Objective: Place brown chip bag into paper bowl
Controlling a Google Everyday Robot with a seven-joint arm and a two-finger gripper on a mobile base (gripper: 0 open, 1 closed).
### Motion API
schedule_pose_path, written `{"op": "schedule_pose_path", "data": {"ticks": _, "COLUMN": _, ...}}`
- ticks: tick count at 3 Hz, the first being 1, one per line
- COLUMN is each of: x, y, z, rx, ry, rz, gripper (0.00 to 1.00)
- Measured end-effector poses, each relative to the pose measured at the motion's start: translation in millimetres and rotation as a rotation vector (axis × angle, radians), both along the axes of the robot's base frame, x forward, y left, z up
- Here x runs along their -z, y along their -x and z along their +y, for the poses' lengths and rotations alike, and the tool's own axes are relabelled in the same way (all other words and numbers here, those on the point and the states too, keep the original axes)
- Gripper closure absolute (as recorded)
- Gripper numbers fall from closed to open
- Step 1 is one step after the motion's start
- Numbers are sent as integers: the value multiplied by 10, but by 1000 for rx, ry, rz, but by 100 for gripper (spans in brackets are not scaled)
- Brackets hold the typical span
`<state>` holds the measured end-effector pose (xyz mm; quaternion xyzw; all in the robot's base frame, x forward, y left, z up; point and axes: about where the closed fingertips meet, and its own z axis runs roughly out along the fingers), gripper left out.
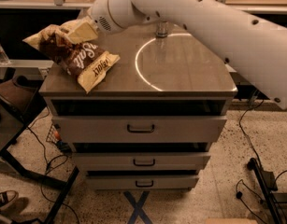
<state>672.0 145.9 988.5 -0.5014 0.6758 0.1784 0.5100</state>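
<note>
The gripper (80, 32) is at the back left corner of the cabinet (190, 76), at the end of the arm (208, 17) that reaches in from the upper right. It is open by the upper part of the bag (74, 59), though only one pale finger shows against the foil. The bag slants down, free of the grip, its top raised beyond the left edge and its cream lower end touching or just above the top near the front left corner; which of the two cannot be told. The step in hand is judged to be the release: the bag is let go but not delivered. The bowl is nowhere in view; only a bright ring of light (139, 71) and a small metal stub (161, 30) mark the top, and the arm hides much of the back. The next move calls for finding the bowl, grasping the bag again, raising it clear of the surface, bringing it over the bowl and letting go there.
</note>
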Motion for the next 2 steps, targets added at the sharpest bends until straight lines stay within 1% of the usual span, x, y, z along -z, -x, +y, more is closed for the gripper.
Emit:
{"op": "schedule_pose_path", "data": {"ticks": 1, "x": 1, "y": 5, "z": 12, "rx": -2, "ry": 0, "rz": 0, "gripper": 0}}
{"op": "schedule_pose_path", "data": {"ticks": 2, "x": 1, "y": 6, "z": 13, "rx": -2, "ry": 0, "rz": 0, "gripper": 0}}
